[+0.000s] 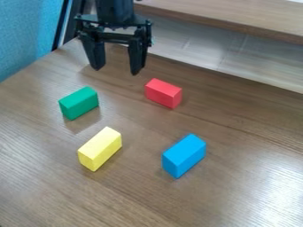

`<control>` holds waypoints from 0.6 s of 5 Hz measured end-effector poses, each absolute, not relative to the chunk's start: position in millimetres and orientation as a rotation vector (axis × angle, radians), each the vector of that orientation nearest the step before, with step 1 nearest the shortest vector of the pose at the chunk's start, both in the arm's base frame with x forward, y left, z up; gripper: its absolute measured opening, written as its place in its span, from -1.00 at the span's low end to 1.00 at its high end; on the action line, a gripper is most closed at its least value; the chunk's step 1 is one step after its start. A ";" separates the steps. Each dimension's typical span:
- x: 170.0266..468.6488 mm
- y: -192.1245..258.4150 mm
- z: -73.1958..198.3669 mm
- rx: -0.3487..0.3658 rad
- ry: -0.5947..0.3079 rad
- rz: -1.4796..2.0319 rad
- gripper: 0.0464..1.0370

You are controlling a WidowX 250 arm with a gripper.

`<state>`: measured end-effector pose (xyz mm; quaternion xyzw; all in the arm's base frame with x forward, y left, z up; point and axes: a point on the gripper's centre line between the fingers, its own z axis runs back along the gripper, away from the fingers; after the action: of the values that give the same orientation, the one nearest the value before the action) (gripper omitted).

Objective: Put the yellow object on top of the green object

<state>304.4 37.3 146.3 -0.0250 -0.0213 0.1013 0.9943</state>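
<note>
My black gripper (117, 70) hangs near the top edge of the camera view, its two fingers spread wide with nothing between them. It is above the table's far part, behind the blocks. The green block (79, 103) lies on the wooden table at the left, below and to the left of the gripper. Closer to the camera, the yellow block (100, 149) rests on the table, apart from the green one.
A red block (163, 93) lies to the right of the green one, and a blue block (184, 156) sits right of the yellow one. The wooden table (237, 177) has a raised ledge (237, 17) behind it. A blue panel (26, 35) stands at the upper left.
</note>
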 end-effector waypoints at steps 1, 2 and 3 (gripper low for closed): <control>300.2 38.9 129.6 -0.026 -0.011 0.186 0.93; 296.7 36.6 119.0 0.001 -0.009 0.114 0.93; 287.4 37.4 103.2 0.029 -0.035 0.059 0.93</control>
<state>287.4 37.4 103.2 0.0147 -0.0173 0.0293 0.9993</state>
